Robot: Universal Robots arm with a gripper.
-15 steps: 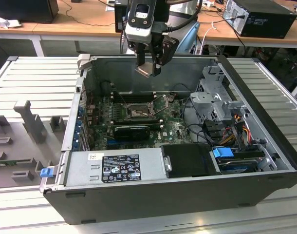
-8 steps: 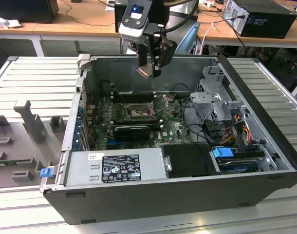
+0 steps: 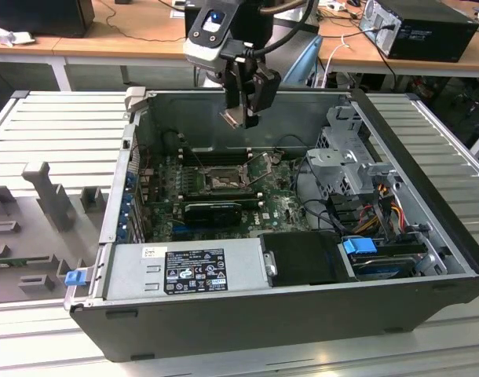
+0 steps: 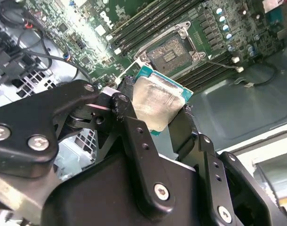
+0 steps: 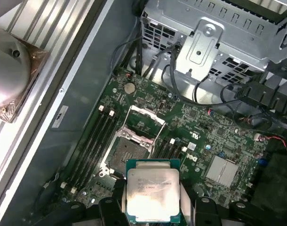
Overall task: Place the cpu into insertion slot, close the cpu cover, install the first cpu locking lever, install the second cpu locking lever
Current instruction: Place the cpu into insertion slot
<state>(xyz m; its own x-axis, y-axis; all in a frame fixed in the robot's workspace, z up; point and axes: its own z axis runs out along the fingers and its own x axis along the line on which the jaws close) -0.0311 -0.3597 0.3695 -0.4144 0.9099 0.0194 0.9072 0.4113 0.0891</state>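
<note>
My gripper (image 3: 241,118) hangs above the open computer case (image 3: 302,314), shut on the cpu (image 3: 232,118), which it holds by two opposite edges. In both wrist views the cpu (image 4: 155,101) (image 5: 153,190) shows its silver-grey top face with a green border, between the black fingers (image 4: 127,110). Below it on the green motherboard lies the insertion slot (image 3: 221,181) (image 4: 169,52) (image 5: 129,153), uncovered, its pin field exposed. The cpu cover (image 5: 146,117) stands tilted up at the slot's edge on the drive cage side. The cpu is well above the slot and apart from it.
Long black memory slots (image 5: 94,141) flank the socket. A black graphics card (image 3: 212,210) lies near it, a power supply (image 3: 184,271) at the case front, and a metal drive cage (image 3: 345,157) with cables at the exterior view's right. Grey fixtures (image 3: 47,192) stand outside.
</note>
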